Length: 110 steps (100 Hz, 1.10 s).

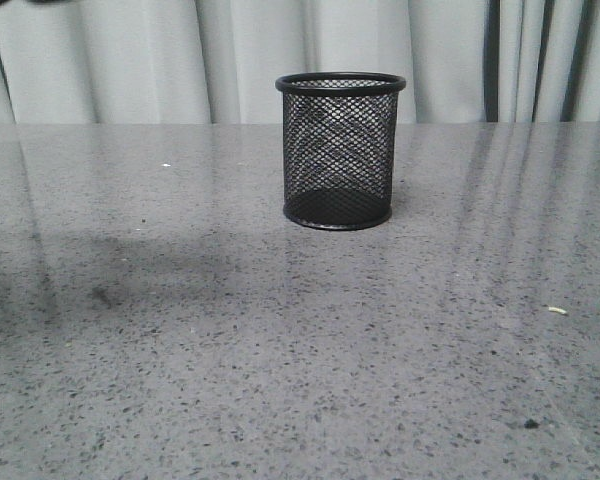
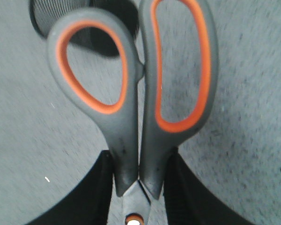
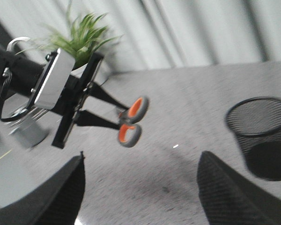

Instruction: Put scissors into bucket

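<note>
One pair of scissors and one bucket are seen, along with two pincers. The bucket is stood upright on the grey speckled counter, near its far edge, before a pale curtain; nothing is seen inside it through the mesh.

The scissors are held off the counter by the left pincer, well apart from the bucket and to its side. In the left wrist view the two orange-lined loops are pointed away from the pincer, the long axis running straight out from between the fingers, and the blades are hidden back between them. The scissors are pinched at the neck, just below the loops, with a black finger pressed on each side. In the right wrist view the handles are seen jutting from the tip of the left arm toward the bucket, above the counter.

The right pincer is held spread wide, with nothing between its fingers, over bare counter, the bucket lying beside one finger.

A green plant is seen behind the left arm.
</note>
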Each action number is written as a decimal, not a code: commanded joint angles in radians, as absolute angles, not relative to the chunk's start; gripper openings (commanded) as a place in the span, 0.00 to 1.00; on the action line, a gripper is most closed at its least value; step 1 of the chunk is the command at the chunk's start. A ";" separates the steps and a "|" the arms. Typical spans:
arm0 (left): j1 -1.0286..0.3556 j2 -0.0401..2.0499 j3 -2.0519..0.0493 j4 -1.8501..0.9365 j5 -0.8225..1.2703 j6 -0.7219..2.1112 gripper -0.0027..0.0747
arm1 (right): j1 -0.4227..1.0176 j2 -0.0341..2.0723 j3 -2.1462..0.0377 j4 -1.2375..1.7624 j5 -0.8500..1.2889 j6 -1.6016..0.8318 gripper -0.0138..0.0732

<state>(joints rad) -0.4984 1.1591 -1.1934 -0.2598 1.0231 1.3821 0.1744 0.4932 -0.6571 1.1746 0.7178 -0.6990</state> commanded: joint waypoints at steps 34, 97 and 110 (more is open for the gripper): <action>-0.694 1.120 -1.219 -0.339 0.740 1.370 0.01 | 0.224 0.832 -0.928 1.254 0.945 -0.747 0.67; -0.694 1.120 -1.219 -0.415 0.724 1.370 0.01 | 0.514 1.089 -1.002 1.190 0.658 -0.747 0.67; -0.694 1.120 -1.219 -0.415 0.729 1.370 0.01 | 0.514 1.123 -1.052 1.216 0.662 -0.747 0.65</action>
<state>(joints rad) -0.6862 1.1362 -1.1918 -0.3763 0.7917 1.3821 0.5114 1.1219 -0.9863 1.1528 0.6902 -0.7328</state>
